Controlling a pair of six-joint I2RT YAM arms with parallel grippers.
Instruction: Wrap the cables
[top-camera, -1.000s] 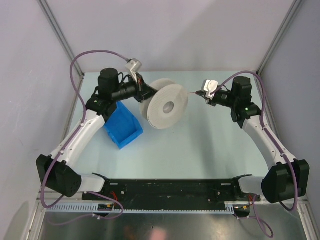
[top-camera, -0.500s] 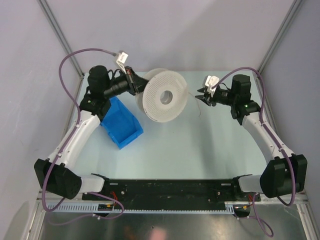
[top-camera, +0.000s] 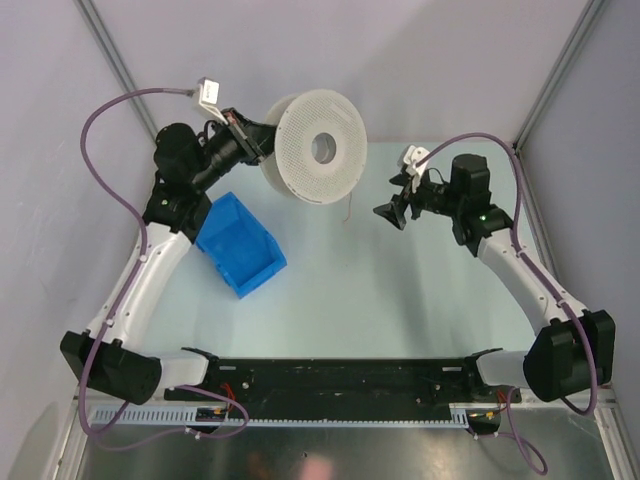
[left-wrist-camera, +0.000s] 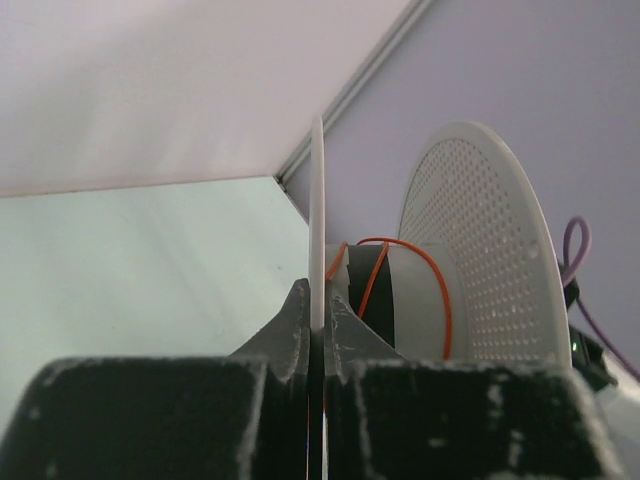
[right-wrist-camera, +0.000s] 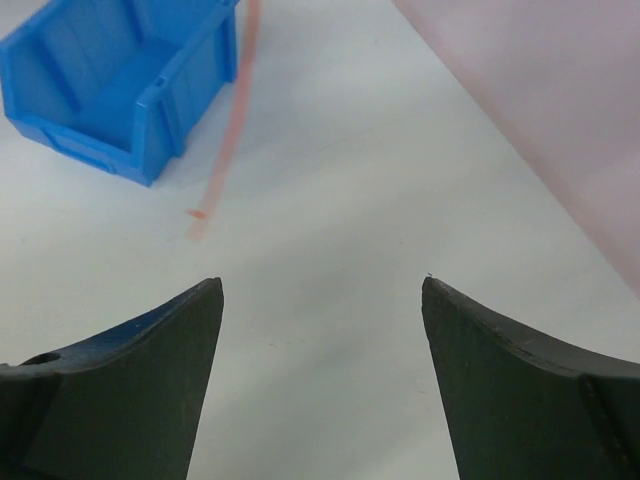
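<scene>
Hold the grey-white spool (top-camera: 318, 150) in the left gripper (left-wrist-camera: 318, 340), clamped tight on one flange and lifted toward the far left corner of the counter (top-camera: 400, 300), with a few turns of thin reddish wire (right-wrist-camera: 224, 120) already on the hub and the loose tail dangling below the rim. Bring the right gripper (right-wrist-camera: 320, 290), spread wide and empty, low onto that tail, pinch close to the tip, then lead it round the hub under light tension. Mind the blue bin (top-camera: 238, 245) by the left edge and the purple arm cables (top-camera: 88, 130) looping close behind
</scene>
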